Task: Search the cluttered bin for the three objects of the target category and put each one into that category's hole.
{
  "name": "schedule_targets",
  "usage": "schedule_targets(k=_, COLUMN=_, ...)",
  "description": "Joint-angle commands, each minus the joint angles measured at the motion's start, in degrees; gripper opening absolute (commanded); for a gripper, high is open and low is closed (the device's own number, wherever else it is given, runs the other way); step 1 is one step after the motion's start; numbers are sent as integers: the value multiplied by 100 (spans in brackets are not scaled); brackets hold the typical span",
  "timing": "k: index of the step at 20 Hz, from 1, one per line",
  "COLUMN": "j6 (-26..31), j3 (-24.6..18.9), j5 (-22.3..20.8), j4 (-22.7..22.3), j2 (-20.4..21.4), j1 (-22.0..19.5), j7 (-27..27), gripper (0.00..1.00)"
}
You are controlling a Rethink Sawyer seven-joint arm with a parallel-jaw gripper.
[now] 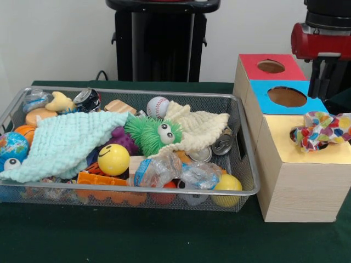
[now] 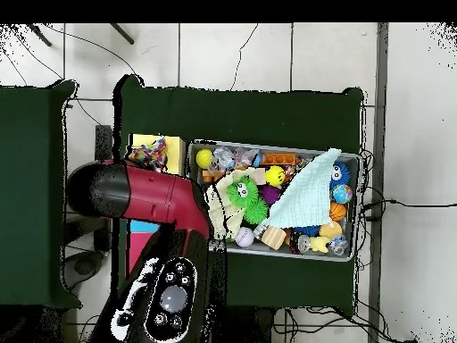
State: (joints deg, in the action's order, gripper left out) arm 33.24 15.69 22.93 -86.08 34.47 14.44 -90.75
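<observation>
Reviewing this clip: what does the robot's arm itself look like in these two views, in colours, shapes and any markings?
The arm is a thick, rounded tube in glossy dark red, with black sections at its joints. In the overhead view a black housing with several round grey buttons sits near its base. In the front view a red link with a grey band shows above a black part. The gripper's fingers cannot be made out.

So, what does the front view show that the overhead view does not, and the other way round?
Only the front view: the red top's hole and the blue top's hole; overhead, the arm covers them. Only the overhead view: the arm lying across the box, and the tiled floor. Both: the mesh bin, the mint cloth, the green fuzzy toy, and the spotted cloth at the yellow top's hole.
</observation>
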Motion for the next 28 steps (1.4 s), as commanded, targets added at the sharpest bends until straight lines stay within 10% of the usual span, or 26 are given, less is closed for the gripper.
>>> schedule_targets(k=1, j6=784, j3=-166, j5=-64, j4=170, j2=163, j1=-117, j7=-1226, gripper=0)
schedule_targets(k=28, j6=-47, j3=-436, j5=-206, j4=390, j2=-137, j1=-303, j7=-893, gripper=0)
